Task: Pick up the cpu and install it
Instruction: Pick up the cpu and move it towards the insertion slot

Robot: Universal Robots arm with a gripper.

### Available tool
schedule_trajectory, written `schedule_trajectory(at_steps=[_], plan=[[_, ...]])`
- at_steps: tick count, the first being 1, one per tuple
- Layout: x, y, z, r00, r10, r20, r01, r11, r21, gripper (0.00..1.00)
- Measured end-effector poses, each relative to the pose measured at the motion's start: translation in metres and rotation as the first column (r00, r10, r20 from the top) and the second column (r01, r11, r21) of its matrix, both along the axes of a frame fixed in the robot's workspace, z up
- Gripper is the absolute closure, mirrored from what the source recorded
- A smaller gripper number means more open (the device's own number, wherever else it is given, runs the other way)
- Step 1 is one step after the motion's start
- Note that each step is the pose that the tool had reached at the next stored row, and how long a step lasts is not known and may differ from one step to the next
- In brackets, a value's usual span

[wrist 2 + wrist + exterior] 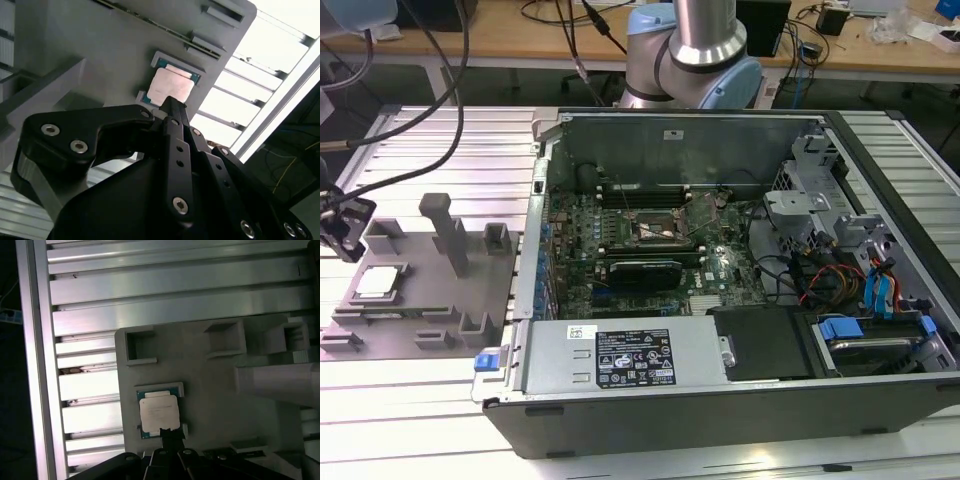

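**Gripper over cpu, nothing held**

- Gripper [172,104]: in both wrist views the fingers run together into one narrow dark tip [170,434], pressed together, with nothing between them.
- Cpu [158,413]: lies flat just ahead of that tip, silvery top up, in a shallow square recess. In the second wrist view the tip overlaps the cpu's [170,86] near edge. Contact cannot be judged there.
- Exterior view: the gripper [345,228] hangs at the far edge of the exterior view's left. The cpu [377,281] sits a little below it and toward the exterior view's right, and the two look apart.
- Grey plate [210,405]: lies under the gripper and carries the cpu's recess. Empty pockets and a tall post [445,232] stand farther out from the gripper.
- Bench [150,305]: ribbed aluminium under the plate, running on beyond it.
- Open case [720,400]: lies on the bench well apart from the gripper, past the plate, toward the exterior view's right.
- Socket [660,232]: dark square frame on the board inside the case, far from the gripper.
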State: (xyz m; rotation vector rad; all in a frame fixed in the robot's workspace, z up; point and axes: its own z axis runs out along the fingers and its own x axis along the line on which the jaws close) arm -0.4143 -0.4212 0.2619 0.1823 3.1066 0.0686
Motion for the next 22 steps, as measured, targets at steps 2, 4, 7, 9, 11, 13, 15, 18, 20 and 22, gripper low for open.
schedule_trajectory(at_steps=[2,4,7,9,11,13,15,18,20,22], plan=[[0.0068,0.0000,-0.0032,1.0000,0.001,-0.0001,-0.001,1.0000,0.0000,0.89],[0.0125,0.0001,-0.0060,1.0000,0.006,-0.0001,-0.006,1.0000,-0.0001,0.89],[0.0164,0.0001,-0.0106,0.9999,0.011,-0.0007,-0.011,0.9999,0.0000,0.89],[0.0167,0.0002,-0.0150,0.9999,0.014,-0.0012,-0.014,0.9999,0.0000,0.89],[0.0175,0.0001,-0.0218,0.9998,0.018,-0.0032,-0.018,0.9998,0.0000,0.89],[0.0176,0.0001,-0.0285,0.9998,0.019,-0.0069,-0.019,0.9998,0.0000,0.89],[0.0144,0.0015,-0.0340,0.9998,0.020,-0.0074,-0.020,0.9998,0.0000,0.89],[0.0087,0.0032,-0.0370,0.9998,0.020,-0.0074,-0.020,0.9998,0.0001,0.89],[0.0054,0.0036,-0.0403,0.9998,0.020,-0.0073,-0.020,0.9998,0.0001,0.89],[0.0049,0.0034,-0.0445,0.9997,0.022,-0.0073,-0.022,0.9998,0.0000,0.89]])
